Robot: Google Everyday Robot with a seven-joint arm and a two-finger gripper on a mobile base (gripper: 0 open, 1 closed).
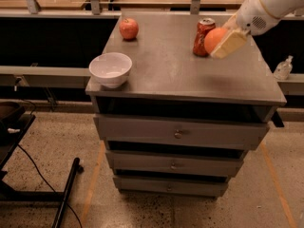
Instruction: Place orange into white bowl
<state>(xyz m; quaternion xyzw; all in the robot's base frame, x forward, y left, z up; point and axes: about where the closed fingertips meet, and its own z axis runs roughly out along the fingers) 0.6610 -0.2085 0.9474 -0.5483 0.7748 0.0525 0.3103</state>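
Camera view
Orange (213, 38): round, so no long axis or heading can be told; evenly bright, matte skin.
Position: held just right of the red can (203, 36), overlapping it.
Gripper (221, 40): clamped on the orange, one pale finger (230, 42) seen across its right side.
White bowl (110, 69): well left of the can, at the front edge.
Apple (128, 28): far left of the can, at the back.
Surface: grey cabinet top (171, 70), drawers beneath.
Room: speckled floor (142, 208).

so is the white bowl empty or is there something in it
Empty: the white bowl shows only bare white inside. The orange is gripped in the hand by the red can.
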